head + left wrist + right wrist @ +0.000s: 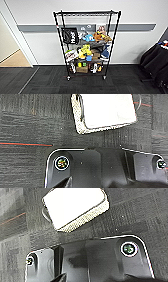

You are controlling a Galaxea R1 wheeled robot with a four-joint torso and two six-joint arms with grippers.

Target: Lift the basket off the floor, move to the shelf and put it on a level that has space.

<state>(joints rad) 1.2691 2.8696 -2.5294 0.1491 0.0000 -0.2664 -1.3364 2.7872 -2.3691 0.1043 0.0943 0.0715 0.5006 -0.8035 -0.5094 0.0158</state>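
The shelf (pixel 86 43) is standing against the white wall (pixel 135 12) on dark carpet (pixel 50 82), straight ahead in the head view, its lower tiers holding toys and boxes (pixel 87 52). Its top level (pixel 86 13) is lying bare. The basket (pixel 105 112) is sitting on the carpet floor, its white lining facing up; it is showing in both wrist views (pixel 75 209), apart from the robot's dark plates. Whether either gripper is open or closed, I cannot tell.
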